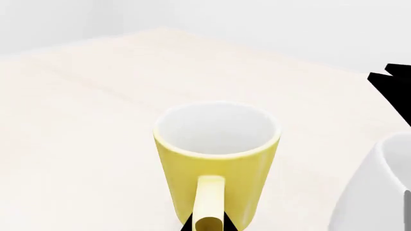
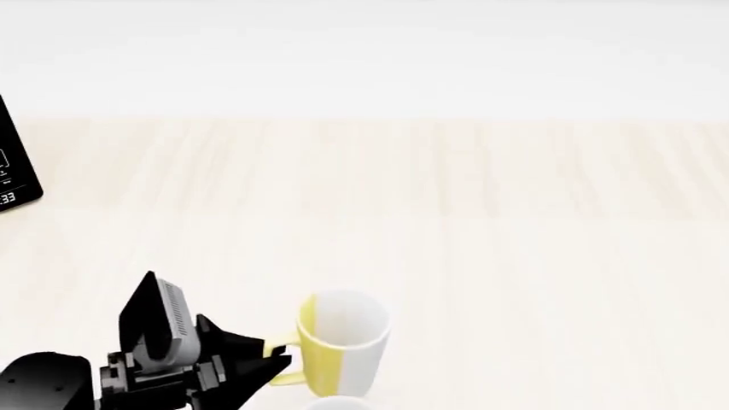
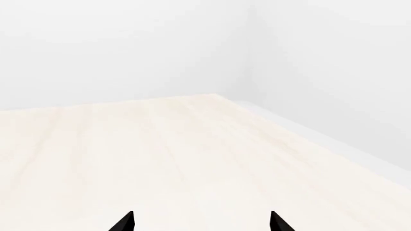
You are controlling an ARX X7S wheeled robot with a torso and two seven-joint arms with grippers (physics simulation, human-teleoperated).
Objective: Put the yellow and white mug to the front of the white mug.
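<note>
The yellow and white mug stands upright on the pale wooden table, its yellow handle turned toward my left gripper. The black fingertips sit tight against both sides of the handle, shut on it. In the head view the mug is at the bottom centre, with the left gripper at its left. The white mug stands close beside it, cut off by the frame edge; only a sliver of its rim shows in the head view. My right gripper is open and empty above bare table.
A black device stands at the table's left edge in the head view. A black shape shows at the edge of the left wrist view. White walls rise behind the table, whose far corner shows in the right wrist view.
</note>
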